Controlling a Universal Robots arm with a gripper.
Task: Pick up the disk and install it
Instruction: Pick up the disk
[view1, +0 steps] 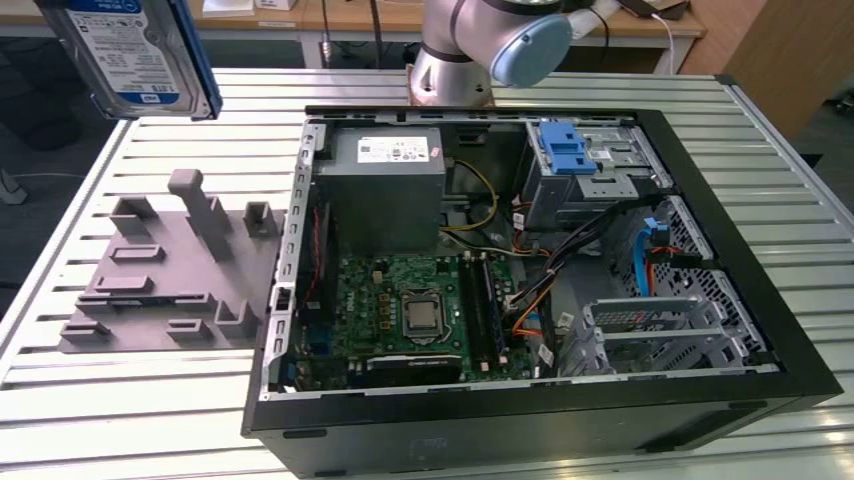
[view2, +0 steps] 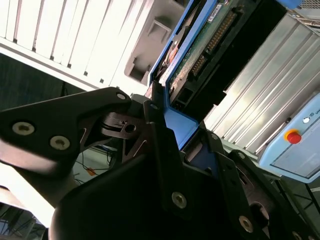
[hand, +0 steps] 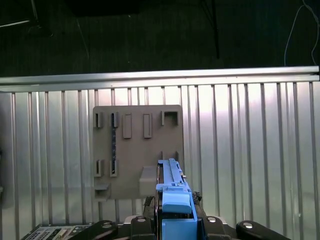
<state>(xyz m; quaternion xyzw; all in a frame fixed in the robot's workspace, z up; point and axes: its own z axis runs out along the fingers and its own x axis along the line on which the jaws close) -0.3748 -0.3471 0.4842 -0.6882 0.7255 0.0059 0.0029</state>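
Note:
The disk (view1: 134, 55) hangs high over the table at the exterior view's left, its white-and-blue label facing the camera and a blue rail along its edge. In the second wrist view my gripper (view2: 175, 125) is shut on the disk (view2: 200, 50) at its blue carrier end, with the green circuit-board side showing. In the first wrist view the disk (hand: 172, 192) is edge-on between the black fingers (hand: 150, 212), straight above the grey fixture plate (hand: 137, 130).
An open computer case (view1: 534, 270) lies on the slatted table (view1: 80, 390), with a grey power-supply box (view1: 380, 190), motherboard and a metal drive cage with a blue latch (view1: 574, 150). The grey fixture (view1: 174, 270) sits to its left. The arm's base (view1: 454, 60) stands behind the case.

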